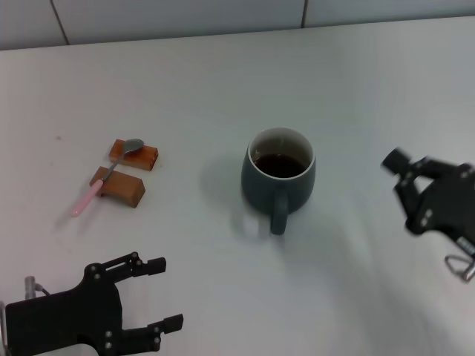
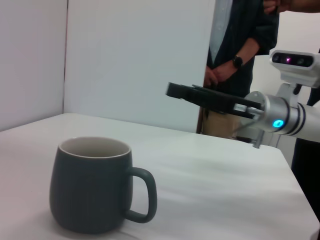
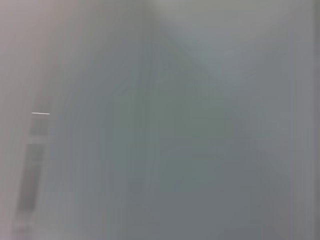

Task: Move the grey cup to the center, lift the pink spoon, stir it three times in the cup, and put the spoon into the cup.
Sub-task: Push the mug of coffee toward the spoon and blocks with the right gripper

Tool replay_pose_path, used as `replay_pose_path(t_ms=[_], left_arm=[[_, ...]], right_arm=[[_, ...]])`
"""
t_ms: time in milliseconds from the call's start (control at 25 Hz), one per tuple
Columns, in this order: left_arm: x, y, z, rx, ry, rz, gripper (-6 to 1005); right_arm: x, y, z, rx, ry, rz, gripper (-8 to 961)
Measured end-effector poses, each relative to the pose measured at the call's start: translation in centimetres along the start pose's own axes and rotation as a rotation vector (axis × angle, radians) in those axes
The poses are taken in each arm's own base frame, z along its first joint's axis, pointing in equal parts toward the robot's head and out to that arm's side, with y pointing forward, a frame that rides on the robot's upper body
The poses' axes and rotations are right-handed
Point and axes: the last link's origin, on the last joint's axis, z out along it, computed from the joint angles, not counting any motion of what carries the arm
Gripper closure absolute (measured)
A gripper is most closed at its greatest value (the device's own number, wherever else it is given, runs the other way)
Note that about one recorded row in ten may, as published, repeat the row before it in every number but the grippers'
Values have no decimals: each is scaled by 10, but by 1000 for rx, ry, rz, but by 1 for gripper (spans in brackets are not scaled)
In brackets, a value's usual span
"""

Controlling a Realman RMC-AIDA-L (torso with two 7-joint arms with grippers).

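Note:
The grey cup (image 1: 278,178) stands upright mid-table, handle toward me, with dark liquid inside; it also shows in the left wrist view (image 2: 92,185). The pink spoon (image 1: 104,179) lies at the left, resting across two brown wooden blocks, its silver bowl on the far block and its pink handle pointing toward me. My left gripper (image 1: 163,294) is open and empty at the near left, apart from the spoon. My right gripper (image 1: 401,191) is nearly shut and empty, to the right of the cup and clear of it; it also shows in the left wrist view (image 2: 175,91). The right wrist view shows only blur.
Two brown wooden blocks (image 1: 122,185) (image 1: 135,154) lie under the spoon. The white table (image 1: 356,89) ends at a wall at the back. In the left wrist view a person (image 2: 240,55) stands beyond the table's far edge.

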Motion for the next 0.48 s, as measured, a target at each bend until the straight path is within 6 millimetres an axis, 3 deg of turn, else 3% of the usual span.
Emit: replay_pose_path(t_ms=[80, 200, 280, 360, 480], left_arm=[[0, -1, -1, 10, 4, -1, 186], [0, -1, -2, 17, 7, -1, 186], [1, -2, -3, 26, 13, -1, 186], [1, -2, -3, 28, 14, -1, 186], [2, -2, -3, 28, 17, -2, 186]], right_arm=[[5, -17, 5, 125, 25, -21, 930], [10, -25, 13, 147, 69, -23, 930], [22, -33, 33, 129, 172, -32, 930], [26, -34, 38, 118, 206, -37, 930], [38, -29, 63, 33, 300, -55, 929]])
